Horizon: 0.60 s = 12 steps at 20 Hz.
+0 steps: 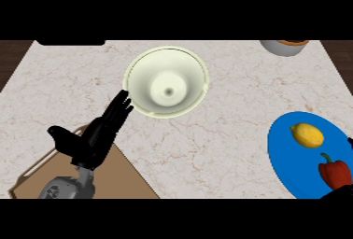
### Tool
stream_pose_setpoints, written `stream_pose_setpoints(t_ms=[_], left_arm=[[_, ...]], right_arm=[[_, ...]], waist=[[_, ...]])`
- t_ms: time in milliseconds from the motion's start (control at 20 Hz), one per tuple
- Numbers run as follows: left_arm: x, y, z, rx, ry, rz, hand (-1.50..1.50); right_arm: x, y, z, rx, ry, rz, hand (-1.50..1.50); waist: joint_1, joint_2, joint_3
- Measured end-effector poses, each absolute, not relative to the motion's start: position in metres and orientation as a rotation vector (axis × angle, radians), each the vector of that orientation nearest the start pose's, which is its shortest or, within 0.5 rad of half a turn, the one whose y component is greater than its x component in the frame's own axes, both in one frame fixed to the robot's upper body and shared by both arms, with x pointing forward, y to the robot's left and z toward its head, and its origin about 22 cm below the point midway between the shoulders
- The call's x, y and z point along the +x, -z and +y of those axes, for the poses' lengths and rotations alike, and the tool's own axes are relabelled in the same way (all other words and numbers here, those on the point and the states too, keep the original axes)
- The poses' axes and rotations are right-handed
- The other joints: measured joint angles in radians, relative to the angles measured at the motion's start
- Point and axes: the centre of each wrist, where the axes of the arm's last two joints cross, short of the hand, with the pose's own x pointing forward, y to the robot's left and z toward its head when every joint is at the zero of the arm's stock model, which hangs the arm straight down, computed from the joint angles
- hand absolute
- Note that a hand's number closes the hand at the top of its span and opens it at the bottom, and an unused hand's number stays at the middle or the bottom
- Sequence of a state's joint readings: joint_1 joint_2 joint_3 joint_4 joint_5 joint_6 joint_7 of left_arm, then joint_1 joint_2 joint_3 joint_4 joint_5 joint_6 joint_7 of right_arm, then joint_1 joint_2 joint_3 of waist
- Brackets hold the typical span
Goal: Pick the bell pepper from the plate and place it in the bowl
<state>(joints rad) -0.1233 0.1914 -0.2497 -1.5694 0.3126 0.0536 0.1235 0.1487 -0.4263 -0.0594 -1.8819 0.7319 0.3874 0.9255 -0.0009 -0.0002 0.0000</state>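
Red bell pepper lies upright-long on the blue plate, far right of the left hand, which rests with fingers straight and grasps nothing; right hand barely visible, state indeterminate.

A pale bowl sits at 12 o'clock on the counter. The left hand is at 8 o'clock, fingers straight, tips beside the bowl. At 4 o'clock, a blue plate holds a lemon and a red bell pepper.

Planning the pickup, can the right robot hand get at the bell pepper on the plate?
Probably yes: the bell pepper lies uncovered on the blue plate, apart from the lemon, with the right robot hand just beside it.
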Motion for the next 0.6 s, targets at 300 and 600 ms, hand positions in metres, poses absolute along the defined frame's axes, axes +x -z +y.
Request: stream_pose_setpoints(t_ms=[300, 600], left_arm=[[0.26, -0.032, 0.198, -0.271, 0.129, -1.481, 0.0], [0.266, -0.029, 0.201, -0.272, 0.129, -1.478, 0.0]], right_arm=[[0.209, -0.062, -0.328, -1.064, -0.607, -0.471, -1.5], [0.21, -0.055, -0.332, -1.084, -0.591, -0.466, -1.5]], waist=[[0.0, 0.0, 0.0], [-0.001, 0.0, 0.0]])
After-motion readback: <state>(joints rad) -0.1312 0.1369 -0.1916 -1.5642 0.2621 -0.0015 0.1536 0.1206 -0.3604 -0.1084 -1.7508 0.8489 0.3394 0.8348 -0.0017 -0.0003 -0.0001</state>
